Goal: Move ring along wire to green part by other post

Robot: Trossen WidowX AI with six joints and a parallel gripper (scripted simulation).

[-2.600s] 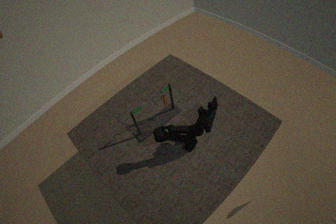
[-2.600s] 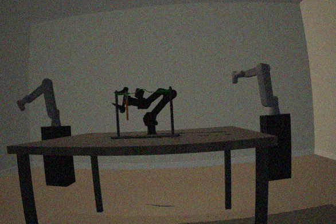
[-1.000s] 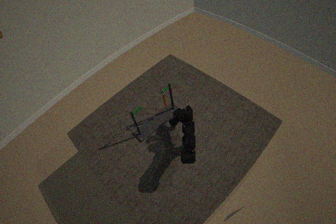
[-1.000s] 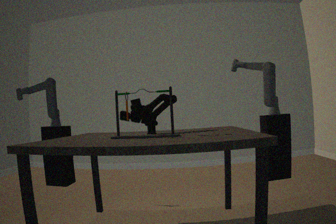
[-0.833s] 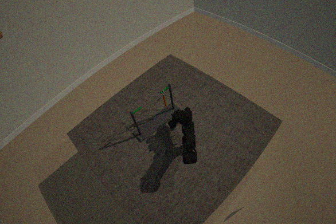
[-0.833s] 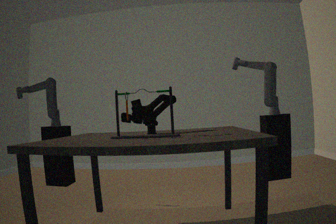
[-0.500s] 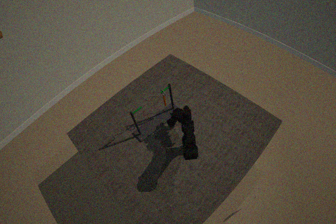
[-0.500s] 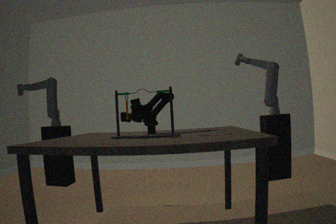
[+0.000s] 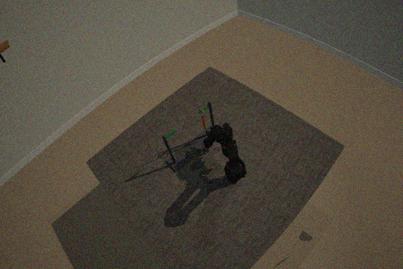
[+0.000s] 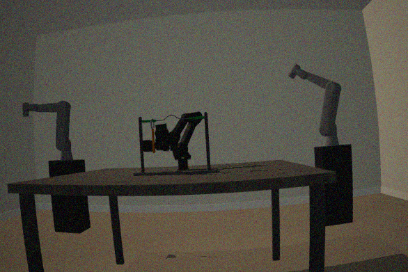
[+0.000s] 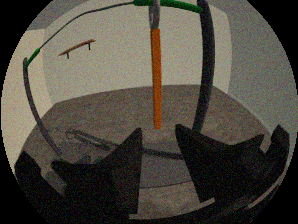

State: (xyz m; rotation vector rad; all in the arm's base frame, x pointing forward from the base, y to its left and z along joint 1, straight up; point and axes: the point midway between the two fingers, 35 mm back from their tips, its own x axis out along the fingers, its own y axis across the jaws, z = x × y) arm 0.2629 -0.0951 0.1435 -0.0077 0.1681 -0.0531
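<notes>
The ring [image 9: 202, 116] [image 10: 152, 123] [image 11: 155, 17] hangs on the green part [image 10: 145, 121] [image 11: 180, 6] beside one post [image 9: 211, 117] [image 10: 141, 147] [image 11: 206, 65]. Its orange handle [image 9: 203, 122] [image 10: 153, 141] [image 11: 156, 80] points down, nearly upright. The grey wire [image 10: 169, 115] [image 11: 85, 14] curves to the other green part [image 9: 170, 134] [image 11: 32, 57] at the far post [image 9: 169, 150] [image 10: 207, 143] [image 11: 35, 110]. My gripper [image 11: 158, 129] is open and empty. In the wrist view the handle's lower end appears just above the gap between the fingertips; the depth between them is unclear.
The posts stand on a dark base bar [image 10: 174, 174] on the table [image 10: 244, 178]. Shadows of arm and frame fall on the table top. Two grey arms on dark pedestals [image 10: 69, 209] [image 10: 339, 188] stand beyond the table.
</notes>
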